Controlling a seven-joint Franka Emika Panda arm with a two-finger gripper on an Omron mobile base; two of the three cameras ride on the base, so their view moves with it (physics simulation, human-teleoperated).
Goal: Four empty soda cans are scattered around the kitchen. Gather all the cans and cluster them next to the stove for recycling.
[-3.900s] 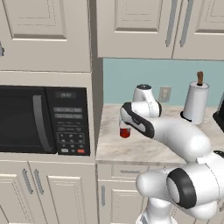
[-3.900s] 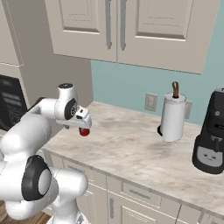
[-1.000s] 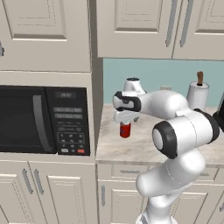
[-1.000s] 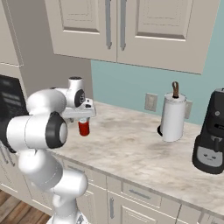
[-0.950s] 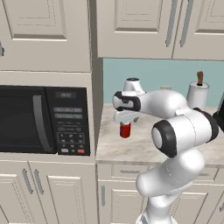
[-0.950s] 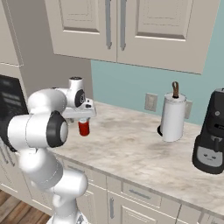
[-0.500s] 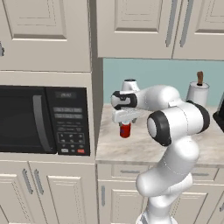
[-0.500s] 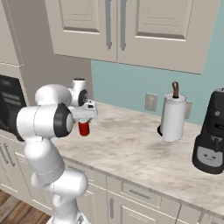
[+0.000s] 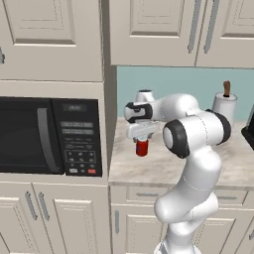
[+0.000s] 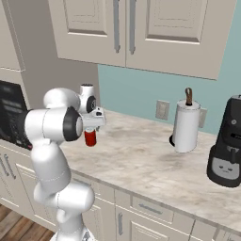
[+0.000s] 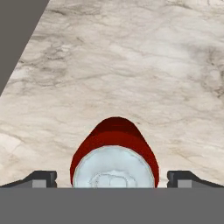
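Note:
One red soda can stands upright on the marble counter, close to the cabinet wall beside the microwave. My gripper points straight down just over it, open. In the hand view the can's silvery top lies between my two fingertips, with a gap on each side, so the jaws touch nothing. The stove is out of view.
A black microwave is built in left of the counter. A white paper-towel roll stands at the back wall, and a black coffee machine farther right. Wall cabinets hang overhead.
The arm's elbow has swung round over the counter and the hand has risen a little above the can. The can has not moved and the jaws stay open.

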